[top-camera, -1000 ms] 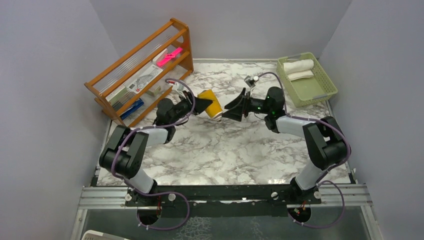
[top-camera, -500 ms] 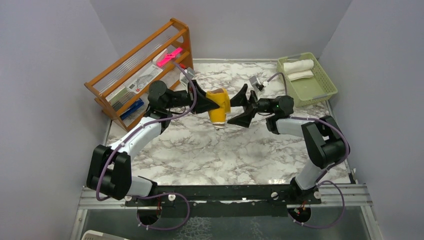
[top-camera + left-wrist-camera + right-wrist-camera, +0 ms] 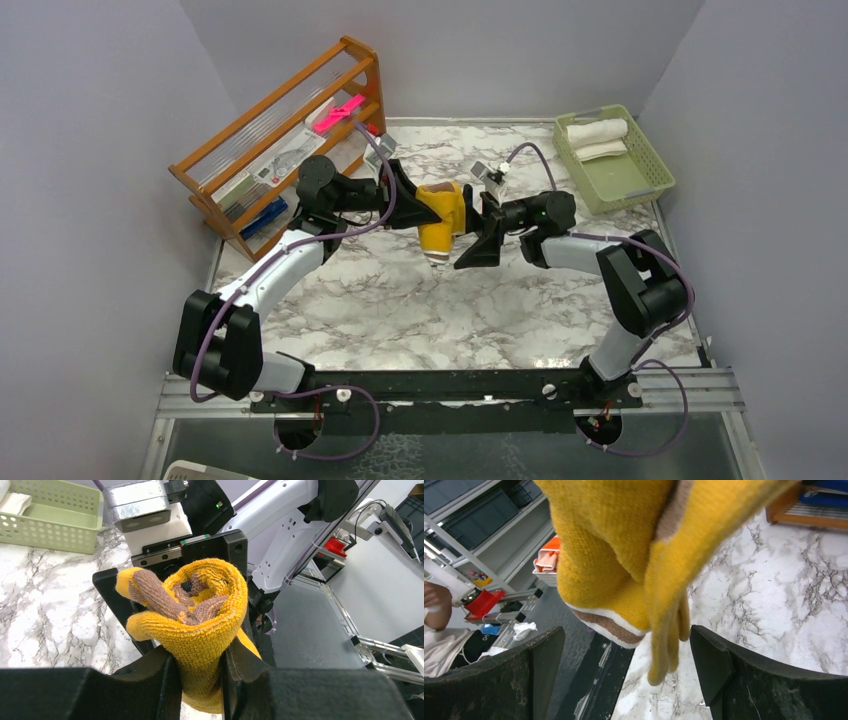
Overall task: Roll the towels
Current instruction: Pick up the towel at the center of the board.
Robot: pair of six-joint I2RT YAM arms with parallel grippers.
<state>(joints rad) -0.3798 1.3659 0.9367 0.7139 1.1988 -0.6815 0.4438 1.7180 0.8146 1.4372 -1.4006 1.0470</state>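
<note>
Both tools meet above the white marbled counter (image 3: 400, 300), away from the slatted wooden rack (image 3: 260, 106) and the green plastic basket (image 3: 628, 178) holding a rolled cream-white towel (image 3: 597, 132). Bunched, the mustard-yellow terry towel (image 3: 440, 205) hangs mid-air, pinched in the left tool (image 3: 418, 205), apparently presented for regrasping; the right tool (image 3: 478, 228) gapes wide around it, gripping nothing.

Mustard towel (image 3: 440, 211) bunched aloft, cream towel (image 3: 597, 131) rolled

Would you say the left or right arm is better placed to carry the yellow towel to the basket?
Right, probably: the open right gripper straddles the towel held by the left gripper, and the basket lies on that side.
</note>
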